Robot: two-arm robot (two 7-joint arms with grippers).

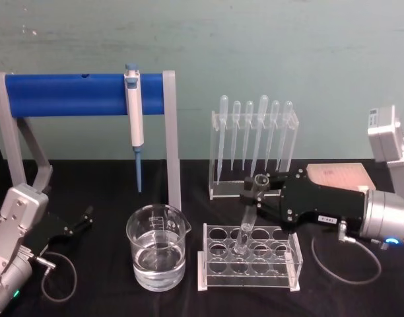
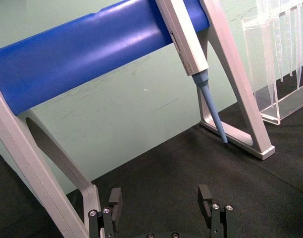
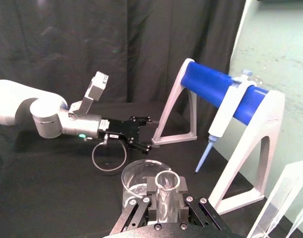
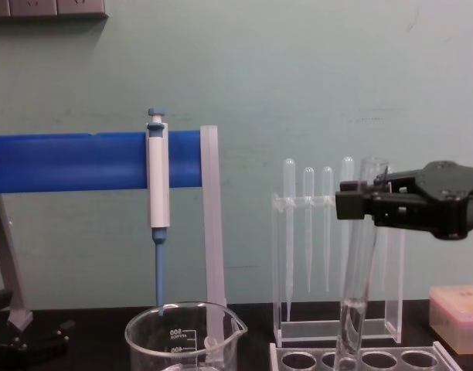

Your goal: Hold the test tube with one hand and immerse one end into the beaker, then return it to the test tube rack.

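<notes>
The clear test tube (image 1: 245, 231) leans slightly, its lower end inside a hole of the clear tube rack (image 1: 284, 281). My right gripper (image 1: 256, 189) reaches in from the right and is shut on the tube near its rim; in the chest view the right gripper (image 4: 359, 202) clamps the tube (image 4: 356, 294) high up. The right wrist view looks down onto the tube's open rim (image 3: 167, 180) between the fingers (image 3: 183, 194). The beaker (image 1: 156, 256), partly filled with clear liquid, stands left of the rack. My left gripper (image 1: 78, 224) rests open at the far left, and its fingers (image 2: 206, 197) hold nothing.
A grey stand with a blue bar (image 1: 70, 94) holds a white-and-blue pipette (image 1: 134, 112) behind the beaker. A clear holder of plastic pipettes (image 1: 255, 142) stands behind the rack. A pink box (image 1: 340, 177) lies at the right.
</notes>
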